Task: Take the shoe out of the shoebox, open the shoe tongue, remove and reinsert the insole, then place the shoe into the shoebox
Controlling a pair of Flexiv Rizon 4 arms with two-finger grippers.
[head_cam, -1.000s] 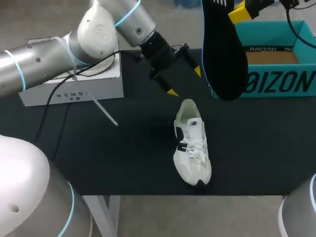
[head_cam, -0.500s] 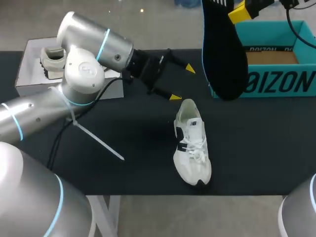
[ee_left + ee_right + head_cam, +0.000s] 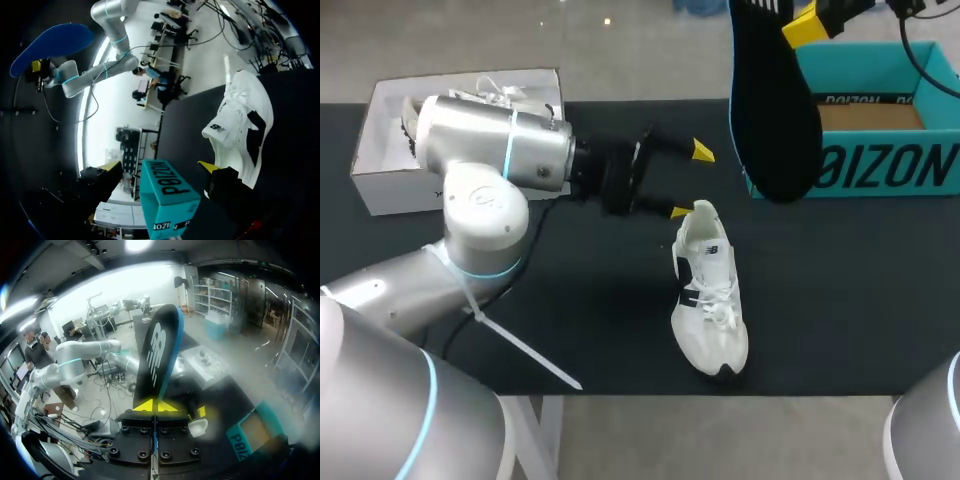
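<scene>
1. A table topped with a flat black mat (image 3: 570, 300) carries everything; the mat runs across the whole surface to the near edge.
2. A white low-top sneaker with black side markings and white laces (image 3: 708, 290) stands on its sole, a little right of the middle. Its heel points to the far side, its toe to the near edge.
3. An open teal cardboard shoebox with a brown inside (image 3: 880, 165) sits at the far right. It is near the sneaker's heel but apart from it.
4. An open white cardboard box (image 3: 390, 185) sits at the far left corner, well apart from the sneaker, with a pale shoe (image 3: 495, 92) inside.
</scene>
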